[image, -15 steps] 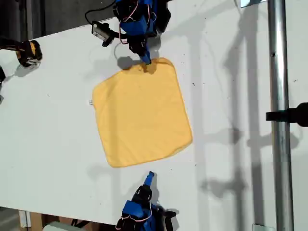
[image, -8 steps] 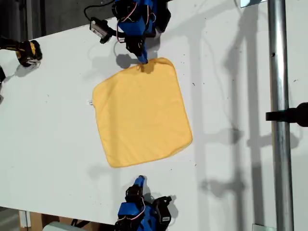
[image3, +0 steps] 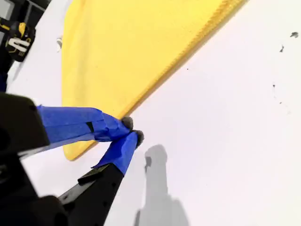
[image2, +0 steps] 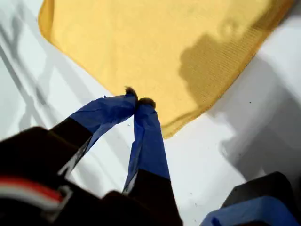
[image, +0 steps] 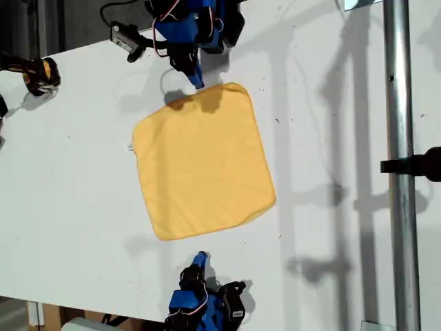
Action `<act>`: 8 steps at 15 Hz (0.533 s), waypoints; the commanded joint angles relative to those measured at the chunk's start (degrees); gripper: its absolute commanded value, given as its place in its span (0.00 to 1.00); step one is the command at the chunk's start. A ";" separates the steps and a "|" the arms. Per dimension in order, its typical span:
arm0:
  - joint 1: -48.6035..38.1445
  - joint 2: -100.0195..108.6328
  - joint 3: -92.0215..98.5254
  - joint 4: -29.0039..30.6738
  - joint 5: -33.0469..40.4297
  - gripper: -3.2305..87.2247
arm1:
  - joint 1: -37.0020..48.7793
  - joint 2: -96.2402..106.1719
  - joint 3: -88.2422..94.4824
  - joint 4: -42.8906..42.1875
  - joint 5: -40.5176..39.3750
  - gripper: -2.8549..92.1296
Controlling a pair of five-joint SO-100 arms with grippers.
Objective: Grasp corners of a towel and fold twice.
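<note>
The yellow-orange towel (image: 203,162) lies flat and unfolded on the white table (image: 69,179). My first gripper (image: 196,82) hovers just beyond the towel's far hem, near the corner (image: 240,90) at the exterior view's upper right. In the first wrist view its blue-taped fingertips (image2: 139,101) are pressed together with nothing between them, over the towel's (image2: 164,47) edge. My second gripper (image: 200,258) sits on bare table below the near hem, apart from the cloth. Its tips (image3: 132,130) are closed and empty, beside the towel (image3: 131,52) and a rounded corner (image3: 70,153).
A yellow-and-black object (image: 41,74) lies at the exterior view's upper left, also visible as the object (image3: 19,40) in the second wrist view. A metal pole (image: 400,165) with a black clamp (image: 417,164) runs down the exterior view's right. A black cable (image: 131,43) trails by the first arm.
My first gripper has drawn back from the towel's far hem toward the exterior view's upper left. My second gripper retreated toward the table's near edge, then held still. The towel has not shifted.
</note>
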 commanded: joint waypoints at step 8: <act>0.00 0.09 0.00 -0.79 -0.35 0.02 | -11.34 -36.74 -43.59 20.30 -21.09 0.03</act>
